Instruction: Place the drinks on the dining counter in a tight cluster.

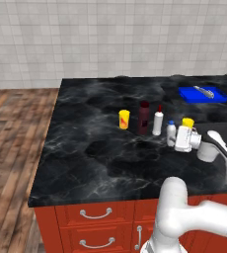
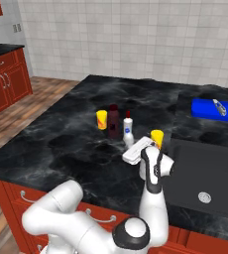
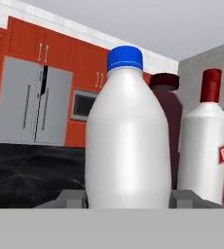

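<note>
Five drinks stand on the black tabletop (image 1: pixel 86 148). One yellow can (image 1: pixel 124 119), the dark bottle (image 1: pixel 144 117) and the red-capped bottle (image 1: pixel 158 121) make a close row. Next comes the small blue-capped bottle (image 3: pixel 126 141) — the hand (image 1: pixel 177 138) is closed on it, one finger on each side. A second yellow can (image 1: pixel 187 122) stands just behind the hand.

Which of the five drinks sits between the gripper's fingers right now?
The small blue-capped bottle: the hand view shows it between the gripper fingers. The others stand clear of the jaws.
</note>
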Available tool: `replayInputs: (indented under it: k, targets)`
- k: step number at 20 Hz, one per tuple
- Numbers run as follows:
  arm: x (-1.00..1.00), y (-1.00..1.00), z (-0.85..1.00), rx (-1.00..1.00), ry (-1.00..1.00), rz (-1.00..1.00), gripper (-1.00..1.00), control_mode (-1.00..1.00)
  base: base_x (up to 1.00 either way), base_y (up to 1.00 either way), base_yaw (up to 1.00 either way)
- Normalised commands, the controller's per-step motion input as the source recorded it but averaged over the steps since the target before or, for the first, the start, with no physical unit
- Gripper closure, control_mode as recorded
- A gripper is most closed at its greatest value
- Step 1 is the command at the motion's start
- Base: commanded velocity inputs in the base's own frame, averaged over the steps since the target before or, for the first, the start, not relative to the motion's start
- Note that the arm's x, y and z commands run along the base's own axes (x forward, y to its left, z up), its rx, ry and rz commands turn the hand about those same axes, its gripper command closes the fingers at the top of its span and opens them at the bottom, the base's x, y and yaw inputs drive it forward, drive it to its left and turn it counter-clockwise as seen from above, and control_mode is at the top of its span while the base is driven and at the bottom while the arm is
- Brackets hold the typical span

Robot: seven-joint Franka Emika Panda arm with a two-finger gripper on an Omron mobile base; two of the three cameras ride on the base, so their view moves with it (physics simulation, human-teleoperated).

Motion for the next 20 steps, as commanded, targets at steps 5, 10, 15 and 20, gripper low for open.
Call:
replayInputs:
  k: [5,10,15,20]
  targets:
    - [-0.11,-0.2,-0.04,0.0,0.0,-0.03,-1.0,-1.0,0.0,0.0,0.0]
    - [-0.16,-0.16,0.0,0.0,0.0,-0.03,-1.0,-1.0,0.0,0.0,0.0]
    - [-0.14,-0.03,0.03,0.0,0.0,-0.03,-1.0,-1.0,0.0,0.0,0.0]
    - [-0.14,-0.03,0.11,0.0,0.04,-0.09,-1.0,-1.0,0.0,0.0,0.0]
